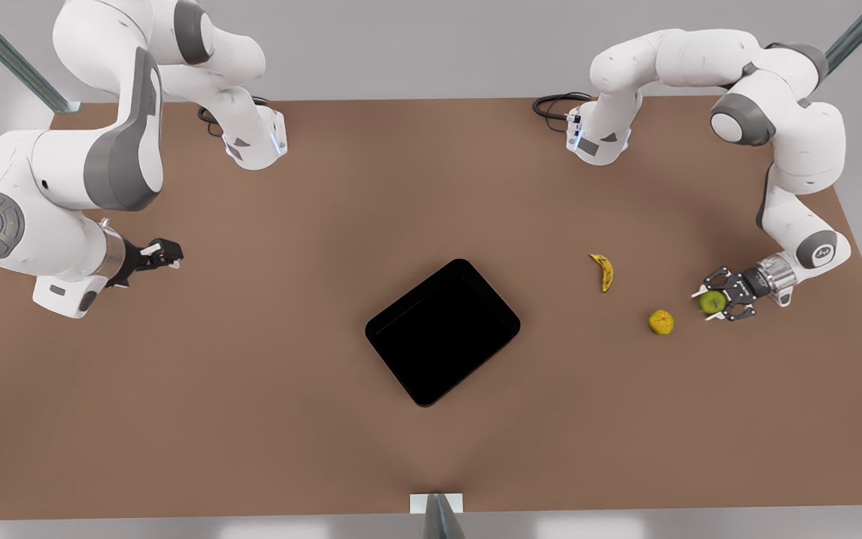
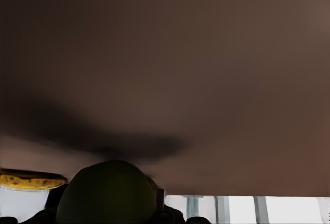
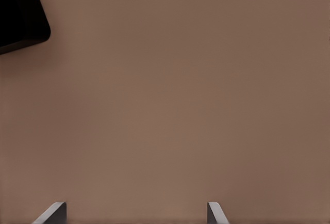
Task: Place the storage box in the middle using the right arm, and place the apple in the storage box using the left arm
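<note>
The black storage box (image 1: 442, 332) lies turned at an angle near the middle of the brown table; one rounded corner of the storage box (image 3: 20, 12) shows in the right wrist view. At the front view's right, my left gripper (image 1: 709, 303) is shut on the green apple (image 1: 712, 302), low over the table. That apple (image 2: 105, 195) sits close in the left wrist view. My right gripper (image 1: 169, 254) waits at the front view's left, open and empty, its fingertips (image 3: 54, 213) spread wide over bare table, well away from the box.
A small banana (image 1: 604, 271) and a yellow-orange round fruit (image 1: 661, 322) lie between the box and the apple. The banana (image 2: 31, 179) is also in the left wrist view. Both arm bases stand at the table's far edge, with a cable by each.
</note>
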`<state>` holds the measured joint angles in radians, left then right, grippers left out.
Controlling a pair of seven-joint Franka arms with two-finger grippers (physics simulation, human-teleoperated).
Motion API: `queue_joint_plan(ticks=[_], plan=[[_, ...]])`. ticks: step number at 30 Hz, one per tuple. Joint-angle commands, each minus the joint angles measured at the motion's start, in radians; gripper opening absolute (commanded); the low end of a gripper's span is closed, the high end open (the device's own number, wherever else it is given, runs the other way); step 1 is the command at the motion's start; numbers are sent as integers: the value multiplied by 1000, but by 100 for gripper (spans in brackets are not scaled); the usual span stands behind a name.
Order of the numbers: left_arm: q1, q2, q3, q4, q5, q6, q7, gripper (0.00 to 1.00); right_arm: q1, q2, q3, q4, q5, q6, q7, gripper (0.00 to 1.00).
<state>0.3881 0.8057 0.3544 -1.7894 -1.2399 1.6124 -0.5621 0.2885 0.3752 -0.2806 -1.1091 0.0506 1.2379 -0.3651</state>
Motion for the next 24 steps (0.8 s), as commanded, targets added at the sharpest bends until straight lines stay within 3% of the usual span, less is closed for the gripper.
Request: queue_joint_plan(ticks=[1, 7, 11, 15, 20, 24], plan=[[0, -10, 0, 2, 2, 0, -16, 65, -2, -2, 0, 0, 0, 0, 0, 100], [-61, -233, -91, 18, 91, 66, -301, 65, -35, -73, 6, -34, -38, 12, 2, 100], [-247, -387, -150, -62, 154, 248, -427, 65, -35, -90, 6, -55, -41, 15, 3, 100], [-442, -427, -155, -65, 152, 426, -671, 65, -34, -88, 6, -54, -54, 15, 2, 100], [-607, -441, -250, -2, 192, 606, -973, 66, -35, -87, 6, -54, -54, 14, 0, 100], [-906, -357, -252, 166, 457, 799, -1540, 66, -34, -87, 6, -54, -54, 12, 0, 100]])
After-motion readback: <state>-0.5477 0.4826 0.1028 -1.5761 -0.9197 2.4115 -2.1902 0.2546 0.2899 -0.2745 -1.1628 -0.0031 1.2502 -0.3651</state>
